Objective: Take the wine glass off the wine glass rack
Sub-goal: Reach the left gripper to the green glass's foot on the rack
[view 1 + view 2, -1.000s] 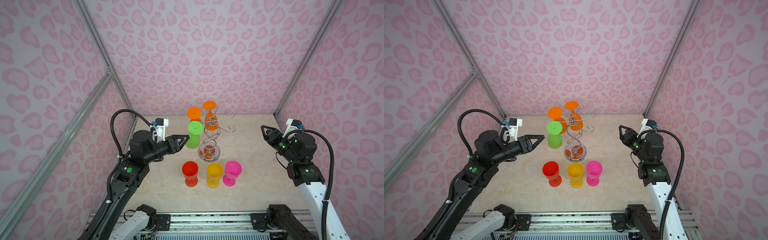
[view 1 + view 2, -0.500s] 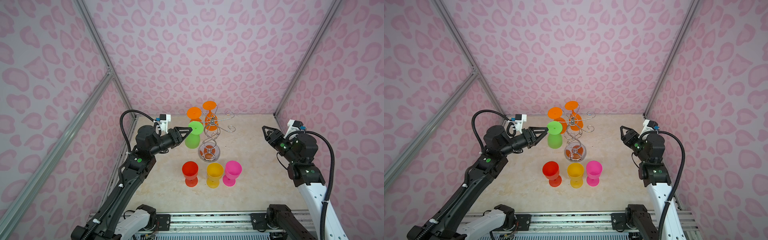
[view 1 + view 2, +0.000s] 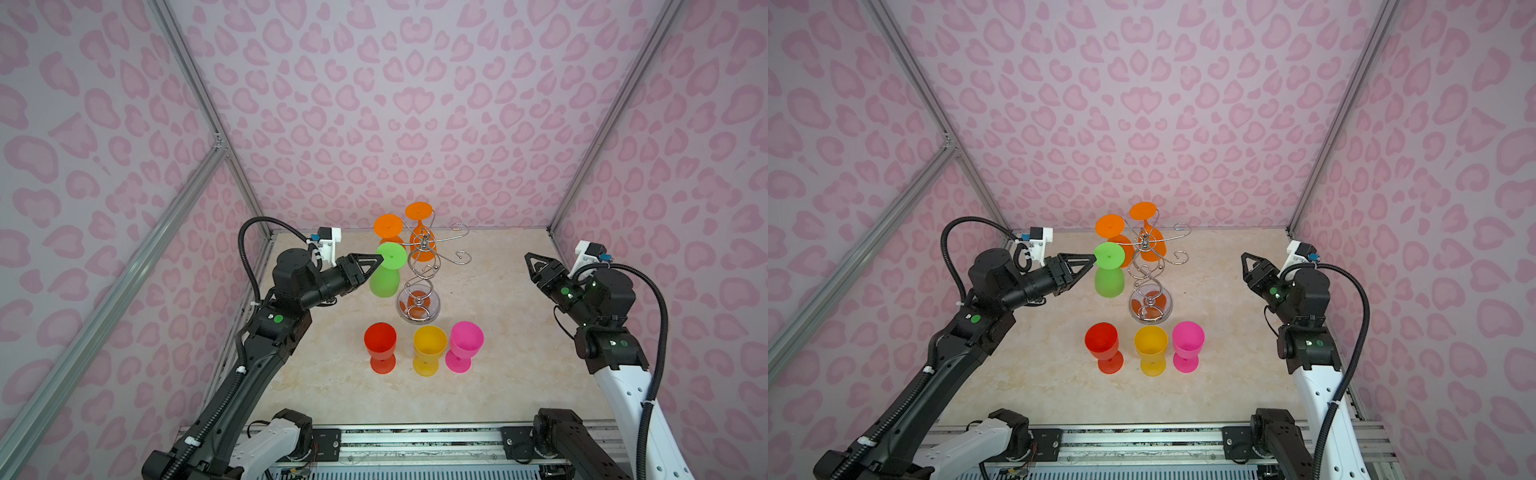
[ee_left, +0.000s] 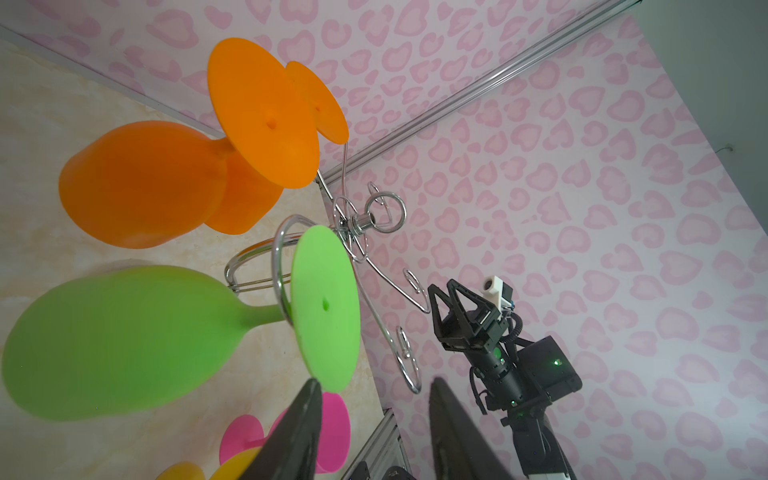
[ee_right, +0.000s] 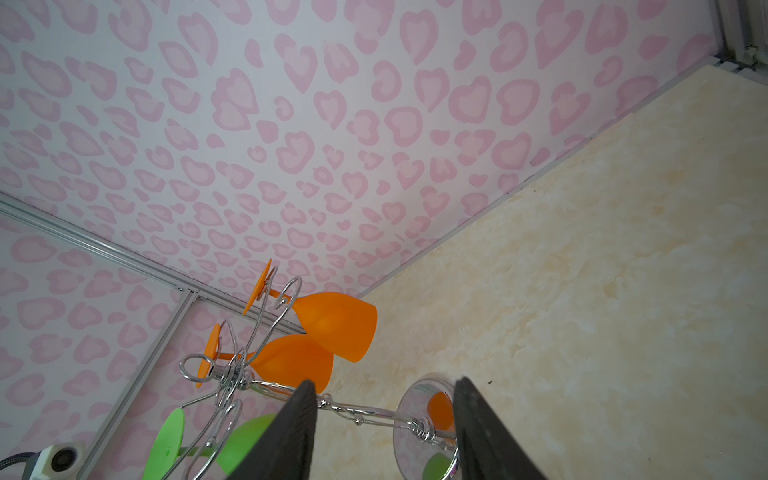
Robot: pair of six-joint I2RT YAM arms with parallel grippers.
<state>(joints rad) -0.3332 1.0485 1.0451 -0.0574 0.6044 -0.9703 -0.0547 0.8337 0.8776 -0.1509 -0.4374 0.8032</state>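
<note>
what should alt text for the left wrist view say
A green wine glass hangs upside down from the chrome wine glass rack, its foot disc just beyond the tips of the open left gripper. Two orange glasses hang behind it, and the right gripper stands open farther off.

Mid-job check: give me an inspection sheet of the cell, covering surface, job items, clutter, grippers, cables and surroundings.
Surface: beige marbled tabletop, no spills seen.
Job's things: chrome wine glass rack upright; green wine glass and two orange wine glasses hang upside down from its hooks.
Clutter: red glass, yellow glass and pink glass upright in a row in front of the rack.
Grippers: left gripper open, fingers at the green wine glass's foot, no grip seen; right gripper open, empty, off to the side.
Cables: black cable looped over each arm, clear of the rack.
Surroundings: pink heart-print walls, aluminium frame; nothing else seen.
</note>
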